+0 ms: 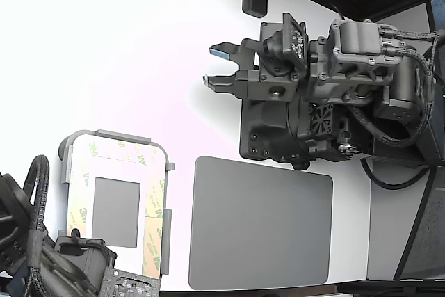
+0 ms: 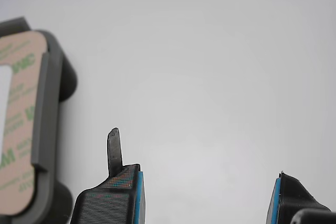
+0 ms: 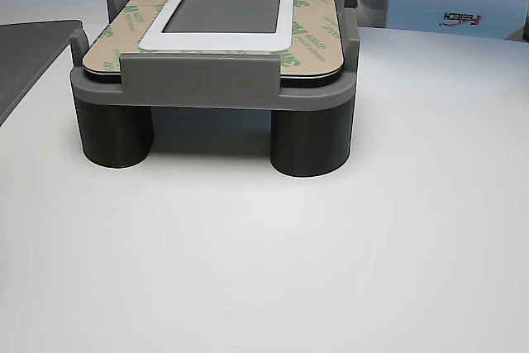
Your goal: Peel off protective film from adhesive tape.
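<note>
1. One gripper (image 1: 212, 66) hovers over the bare white table (image 1: 125, 53), its jaws spread apart and holding nothing
2. Well apart from it, at the exterior view's lower left, the protective film (image 1: 154, 203) lies flat on the adhesive tape frame around a grey rectangle (image 1: 116, 211)
3. Both sit in a grey holder (image 3: 215, 80) beside a dark grey mat (image 1: 261, 224)

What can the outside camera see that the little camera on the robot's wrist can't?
Only the exterior view shows the dark grey mat, the whole arm, and the small grey rectangle framed by the protective film. Only the wrist view shows the open tool up close, with blue pads on its fingers. Both show the grey holder and the white table.
</note>
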`<control>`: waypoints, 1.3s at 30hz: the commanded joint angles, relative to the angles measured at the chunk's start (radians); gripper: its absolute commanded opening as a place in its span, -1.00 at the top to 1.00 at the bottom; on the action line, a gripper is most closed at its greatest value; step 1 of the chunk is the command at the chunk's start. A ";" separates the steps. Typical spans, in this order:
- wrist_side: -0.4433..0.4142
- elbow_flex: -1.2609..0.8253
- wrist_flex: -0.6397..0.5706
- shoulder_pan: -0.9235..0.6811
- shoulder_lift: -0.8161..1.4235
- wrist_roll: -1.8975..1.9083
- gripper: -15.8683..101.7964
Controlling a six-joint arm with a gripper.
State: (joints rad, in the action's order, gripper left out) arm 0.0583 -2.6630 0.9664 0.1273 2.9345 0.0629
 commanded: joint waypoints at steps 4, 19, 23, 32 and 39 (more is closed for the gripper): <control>0.057 -0.012 -0.043 0.012 0.014 -1.262 0.92; 0.038 -0.012 -0.060 0.012 -0.023 -1.431 0.92; 0.048 -0.012 -0.069 0.012 -0.043 -1.508 0.92; 0.083 -0.012 -0.201 0.012 -0.084 -1.922 0.92; 0.141 -0.012 -0.391 -0.037 -0.239 -2.037 0.92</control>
State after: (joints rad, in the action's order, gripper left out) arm 0.2056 -2.6983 0.6519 0.1089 2.7351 -1.9604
